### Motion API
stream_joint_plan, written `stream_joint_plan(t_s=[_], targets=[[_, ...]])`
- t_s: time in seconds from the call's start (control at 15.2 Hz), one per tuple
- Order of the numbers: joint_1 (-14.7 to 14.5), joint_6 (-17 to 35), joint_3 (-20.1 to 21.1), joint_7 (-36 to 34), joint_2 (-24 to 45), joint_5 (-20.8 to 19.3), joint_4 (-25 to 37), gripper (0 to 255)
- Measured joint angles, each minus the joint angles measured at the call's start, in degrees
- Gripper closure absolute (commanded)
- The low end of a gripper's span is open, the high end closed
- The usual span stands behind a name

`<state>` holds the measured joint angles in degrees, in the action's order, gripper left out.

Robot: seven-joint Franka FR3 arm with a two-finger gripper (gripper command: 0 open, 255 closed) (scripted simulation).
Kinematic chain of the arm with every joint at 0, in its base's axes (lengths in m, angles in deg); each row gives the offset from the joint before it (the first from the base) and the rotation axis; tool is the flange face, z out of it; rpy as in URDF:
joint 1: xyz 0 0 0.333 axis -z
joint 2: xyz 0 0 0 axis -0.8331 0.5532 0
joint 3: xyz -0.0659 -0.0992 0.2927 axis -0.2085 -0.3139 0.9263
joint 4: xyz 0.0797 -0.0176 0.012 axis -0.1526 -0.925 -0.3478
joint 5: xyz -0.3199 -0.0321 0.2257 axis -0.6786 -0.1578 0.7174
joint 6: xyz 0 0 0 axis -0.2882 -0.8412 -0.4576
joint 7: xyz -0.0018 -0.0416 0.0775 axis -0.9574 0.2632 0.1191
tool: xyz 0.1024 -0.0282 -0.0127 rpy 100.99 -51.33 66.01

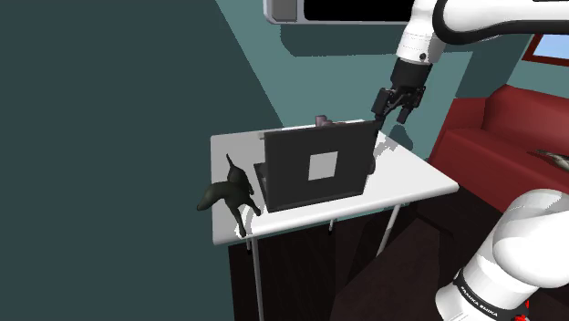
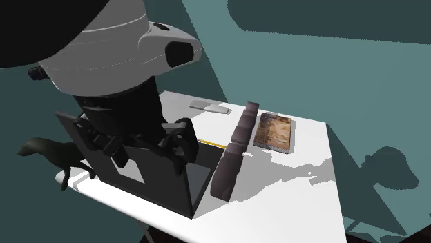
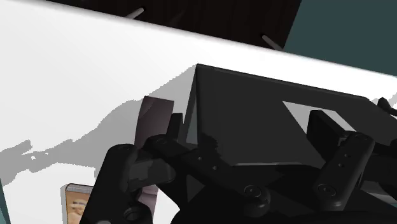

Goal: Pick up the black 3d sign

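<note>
Tool point(image 1: 390, 116) released, empty, hovering over laptop point(image 1: 292, 173). Below it, off to 1 side, sits black sign point(image 2: 235, 150): shift over, straddle its narrow width, then descend.

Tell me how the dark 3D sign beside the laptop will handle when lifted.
The sign looks like a rigid row of blocks, so it should probably lift stiffly, without sagging. It stands upright and thin on the table, so a sideways nudge may tip it. Gripped off-centre, its length might swing.

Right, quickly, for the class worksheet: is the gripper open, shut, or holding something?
Gripper: open, holding nothing.
</note>
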<state>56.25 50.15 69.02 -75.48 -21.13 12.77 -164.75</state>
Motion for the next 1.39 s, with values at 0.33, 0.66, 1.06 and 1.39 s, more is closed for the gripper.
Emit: stream_joint_plan(t_s=[0.33,0.66,1.06,1.39], targets=[[1.0,3.5,-1.2,0.6,6.2,-0.7,2.0,0],[2.4,8.4,-3.2,1.7,15.5,-1.4,5.3,0],[3.8,13.5,-5.5,3.0,28.0,-1.6,11.3,0],[5.1,16.1,-7.5,4.6,38.7,-0.9,18.3,0]])
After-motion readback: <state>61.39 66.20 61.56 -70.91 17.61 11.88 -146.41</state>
